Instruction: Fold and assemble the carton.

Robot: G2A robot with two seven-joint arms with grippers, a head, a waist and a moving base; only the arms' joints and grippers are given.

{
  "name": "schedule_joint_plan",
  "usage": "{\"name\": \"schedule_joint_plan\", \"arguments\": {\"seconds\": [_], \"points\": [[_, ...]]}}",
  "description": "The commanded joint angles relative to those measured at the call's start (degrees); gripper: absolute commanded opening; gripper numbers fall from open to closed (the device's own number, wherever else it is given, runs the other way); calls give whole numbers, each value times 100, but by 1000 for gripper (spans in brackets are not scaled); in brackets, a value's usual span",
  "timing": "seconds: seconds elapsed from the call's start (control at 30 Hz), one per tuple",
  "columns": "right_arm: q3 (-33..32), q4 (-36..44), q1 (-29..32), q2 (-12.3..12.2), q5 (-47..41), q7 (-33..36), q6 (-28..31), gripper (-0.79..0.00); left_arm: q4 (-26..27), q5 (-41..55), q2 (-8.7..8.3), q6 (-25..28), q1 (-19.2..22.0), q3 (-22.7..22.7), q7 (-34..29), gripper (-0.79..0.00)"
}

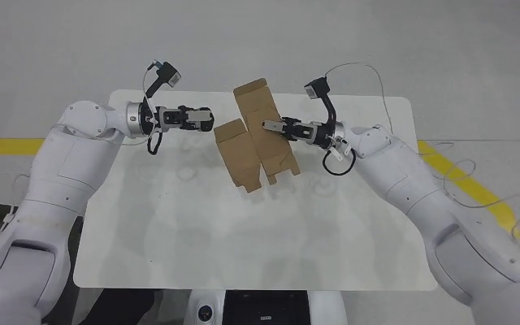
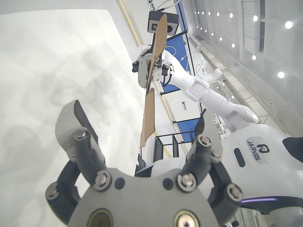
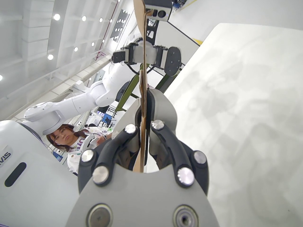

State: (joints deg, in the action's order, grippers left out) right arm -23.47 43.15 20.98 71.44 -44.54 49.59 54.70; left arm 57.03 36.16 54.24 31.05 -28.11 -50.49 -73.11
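- The right claw (image 1: 270, 125) is clenched on the carton (image 1: 244, 150), pinching it at its 3 o'clock side; in the right wrist view the board runs edge-on between the fingers (image 3: 163, 109), so its faces are hidden there.
- The left claw (image 1: 210, 119) is released, with its fingers spread, just beside the carton's 9 o'clock edge; whether a fingertip touches the board is hard to make out.
- The carton is a brown blank collapsed flat, its panels lying together with no open space between them; flaps stick out at both ends; its long axis runs from about 11 to 5 o'clock in the top view; whether its lower end rests on the desk (image 1: 203, 236) I cannot tell.
- The carton sits over the 12 o'clock part of the desk, and its far flap crosses the desk's 12 o'clock edge as seen from above; a wide stretch of bare surface lies from the carton toward 6 o'clock.
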Motion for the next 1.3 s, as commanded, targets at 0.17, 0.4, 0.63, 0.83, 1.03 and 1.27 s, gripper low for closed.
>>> {"name": "schedule_joint_plan", "arguments": {"seconds": [0.17,0.4,0.63,0.83,1.03,1.27], "points": [[-152,-395,-22,141,2,-211,210,-785,133,-127,70,6,-159,57,207,0],[-335,-635,-31,296,49,-332,330,-785,514,-313,89,23,-428,59,360,0],[-567,-725,1,437,137,-331,330,-785,924,-483,93,-11,-688,14,515,0],[-739,-787,43,524,262,-331,330,-785,1127,-665,94,-76,-864,-31,624,-3],[-888,-811,84,581,392,-331,330,-785,1240,-741,103,-193,-958,-69,604,-785],[-1019,-797,125,619,552,-331,330,-785,1219,-656,134,-364,-994,-106,518,-785]]}}
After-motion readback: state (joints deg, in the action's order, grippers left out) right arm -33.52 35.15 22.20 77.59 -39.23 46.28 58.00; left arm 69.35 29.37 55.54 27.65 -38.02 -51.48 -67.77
